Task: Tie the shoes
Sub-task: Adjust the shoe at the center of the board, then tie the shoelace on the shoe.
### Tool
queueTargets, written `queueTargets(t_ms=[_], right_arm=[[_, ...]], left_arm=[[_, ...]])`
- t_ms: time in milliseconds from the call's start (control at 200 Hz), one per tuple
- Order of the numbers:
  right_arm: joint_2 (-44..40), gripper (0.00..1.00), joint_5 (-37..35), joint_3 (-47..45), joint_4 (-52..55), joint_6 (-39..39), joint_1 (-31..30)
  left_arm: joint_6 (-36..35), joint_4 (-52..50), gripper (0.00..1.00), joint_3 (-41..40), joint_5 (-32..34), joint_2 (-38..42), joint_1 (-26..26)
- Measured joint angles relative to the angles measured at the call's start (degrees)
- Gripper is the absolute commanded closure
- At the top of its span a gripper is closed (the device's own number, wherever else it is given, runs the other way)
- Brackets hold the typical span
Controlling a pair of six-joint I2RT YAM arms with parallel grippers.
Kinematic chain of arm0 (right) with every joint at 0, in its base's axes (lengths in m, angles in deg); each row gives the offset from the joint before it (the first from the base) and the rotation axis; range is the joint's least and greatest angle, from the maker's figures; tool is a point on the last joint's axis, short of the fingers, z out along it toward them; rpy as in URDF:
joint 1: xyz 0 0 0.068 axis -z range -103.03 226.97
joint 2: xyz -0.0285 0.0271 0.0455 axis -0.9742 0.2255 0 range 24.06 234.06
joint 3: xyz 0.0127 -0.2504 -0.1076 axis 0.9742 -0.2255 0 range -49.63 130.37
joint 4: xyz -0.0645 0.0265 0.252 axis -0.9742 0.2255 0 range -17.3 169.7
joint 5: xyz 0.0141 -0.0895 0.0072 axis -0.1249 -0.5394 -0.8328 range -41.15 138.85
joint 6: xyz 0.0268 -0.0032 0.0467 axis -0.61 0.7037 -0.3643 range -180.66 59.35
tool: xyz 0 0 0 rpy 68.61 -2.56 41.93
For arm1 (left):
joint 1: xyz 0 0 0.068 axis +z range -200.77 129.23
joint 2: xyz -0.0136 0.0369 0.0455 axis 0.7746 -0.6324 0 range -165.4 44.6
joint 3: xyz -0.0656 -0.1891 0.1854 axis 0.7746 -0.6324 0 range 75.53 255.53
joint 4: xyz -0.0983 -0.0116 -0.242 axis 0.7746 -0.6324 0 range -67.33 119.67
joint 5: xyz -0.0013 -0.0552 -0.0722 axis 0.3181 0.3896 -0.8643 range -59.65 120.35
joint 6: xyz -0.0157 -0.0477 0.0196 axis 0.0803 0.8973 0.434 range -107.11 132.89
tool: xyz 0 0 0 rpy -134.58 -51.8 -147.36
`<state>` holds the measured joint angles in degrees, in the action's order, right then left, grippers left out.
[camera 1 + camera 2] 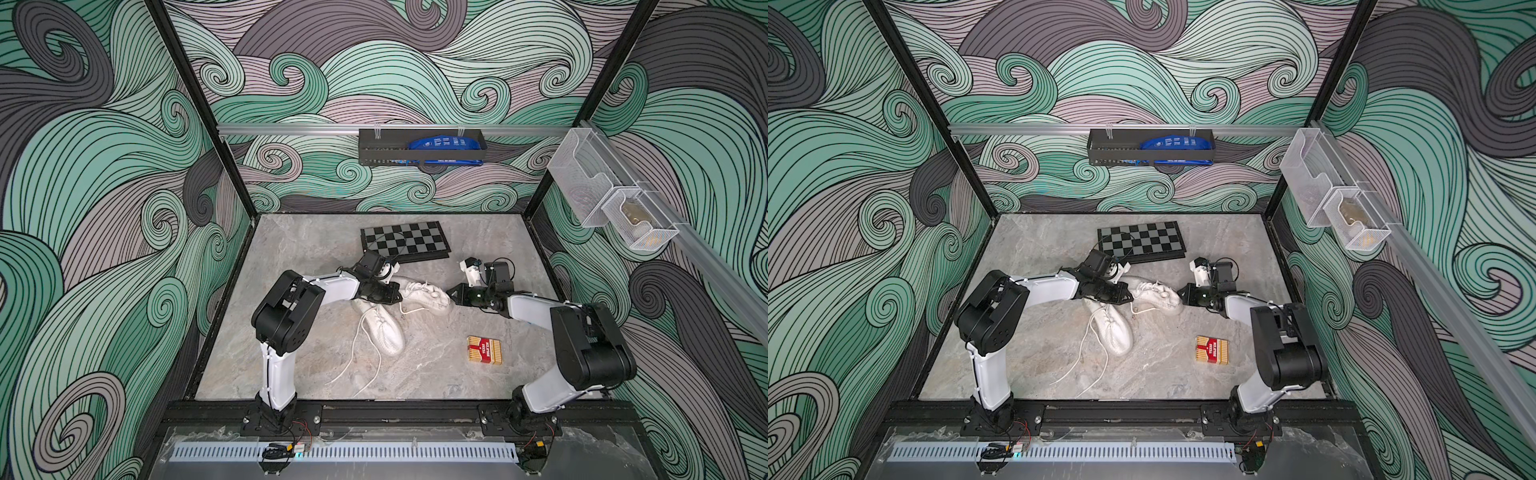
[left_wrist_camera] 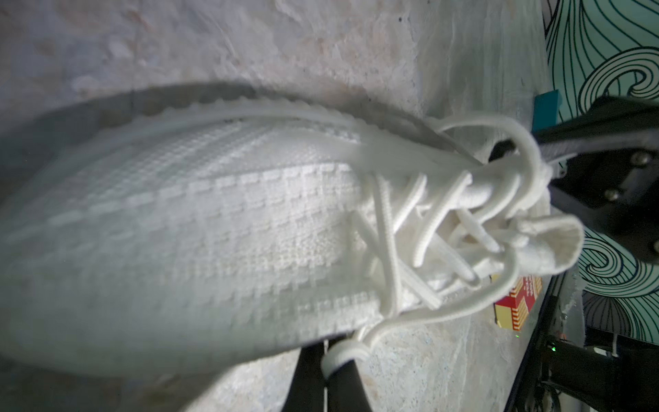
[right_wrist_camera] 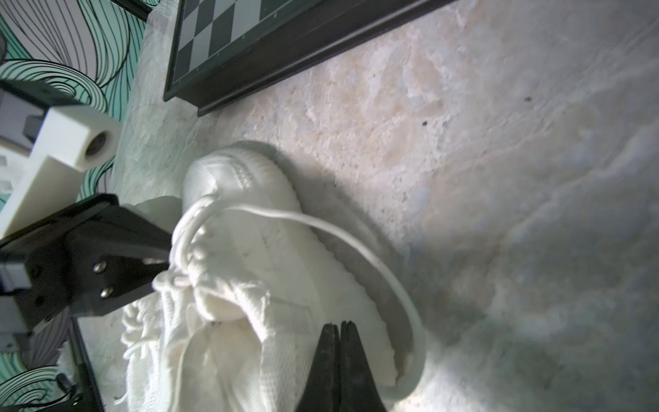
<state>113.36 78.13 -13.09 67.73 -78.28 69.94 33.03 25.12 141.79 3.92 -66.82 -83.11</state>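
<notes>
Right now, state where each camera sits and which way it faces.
Both top views: high behind the bases, looking down on two white knit sneakers, left gripper, right gripper.
Left wrist: left arm, looking across one sneaker; left gripper pinches a thin white lace.
Right wrist: right arm, facing leftward over that sneaker; shut right gripper shows.
Shared: each wrist view shows the opposite gripper.

White ribbed knit cloth shoes (image 2: 214,232), corded laces (image 2: 387,228), matt stone-look table (image 3: 463,142), smooth chessboard (image 3: 221,32).
</notes>
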Motion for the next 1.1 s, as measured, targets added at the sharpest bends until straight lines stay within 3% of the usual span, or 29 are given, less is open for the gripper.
queueTargets(t_ms=[180,420,565,795,1101], right_arm=[[-2.6,1.0,1.9,-2.8,0.0,-2.7,-3.0],[-5.2,1.0,8.1,-5.3,3.4,-6.7,-11.4],[-10.0,1.0,6.9,-5.6,5.6,-8.8,-11.7],[-17.2,1.0,-1.6,-3.9,6.1,-10.1,-1.8],[-14.1,1.0,-15.5,0.7,6.5,-8.0,14.1]], left_arm=[[-0.5,3.5,1.0,2.3,0.3,-1.2,0.3],[-0.6,7.5,1.0,2.3,-2.1,-1.6,0.8],[-0.7,8.3,1.0,-0.9,-2.2,0.6,0.8],[-3.0,1.5,1.0,-10.0,0.3,12.9,0.8],[-5.3,-6.6,1.0,-15.5,2.0,19.1,0.8]])
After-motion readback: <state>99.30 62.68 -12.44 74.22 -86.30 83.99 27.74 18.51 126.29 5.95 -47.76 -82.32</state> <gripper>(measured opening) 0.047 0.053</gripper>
